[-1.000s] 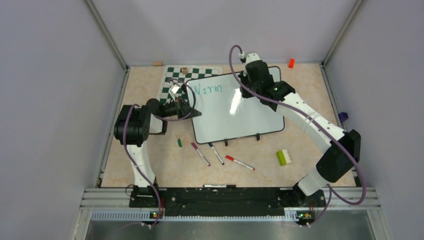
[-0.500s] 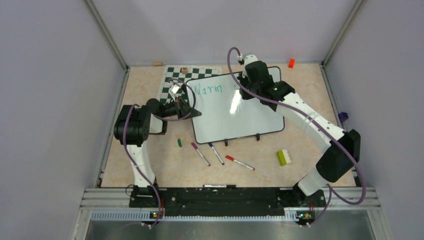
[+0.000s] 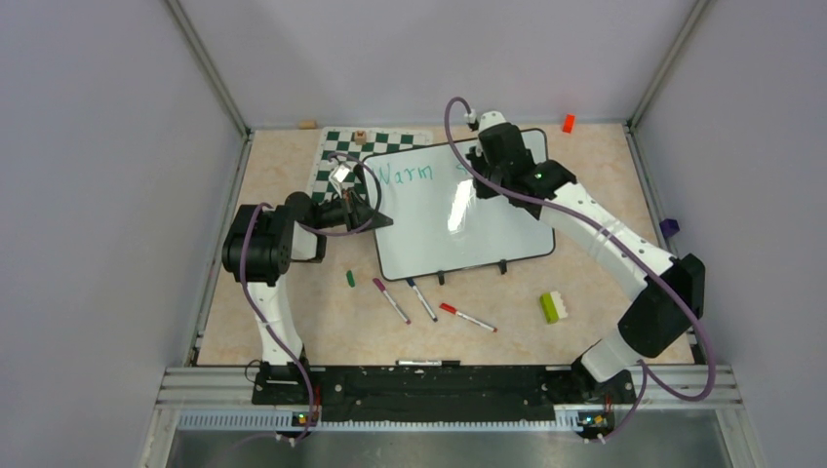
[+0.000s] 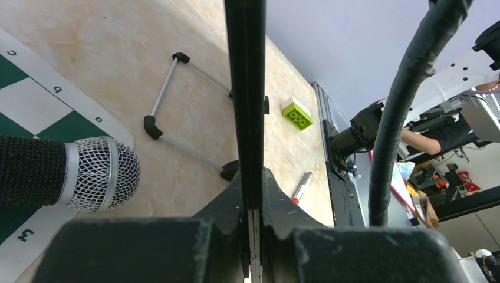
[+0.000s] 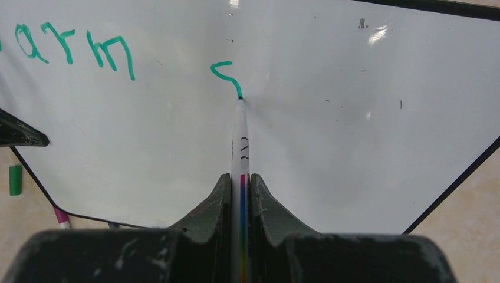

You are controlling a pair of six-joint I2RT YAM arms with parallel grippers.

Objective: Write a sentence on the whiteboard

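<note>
Right claw point(image 5: 240, 180) clamped on slim white marker point(image 5: 241, 132), tip on glossy white whiteboard point(image 5: 330, 147) mid-frame; I fear uneven pressure breaking the teal stroke point(image 5: 227, 73)

Left arm point(image 3: 271, 314) and right arm point(image 3: 610, 239) built of white links and bulky black joint housings, a purple cable point(image 3: 711, 366) looping along each, a small green light point(image 3: 535, 175) on the right arm, right gripper point(image 5: 240, 178) with matt black, scuffed, tapering fingers point(image 5: 209, 215).
</note>
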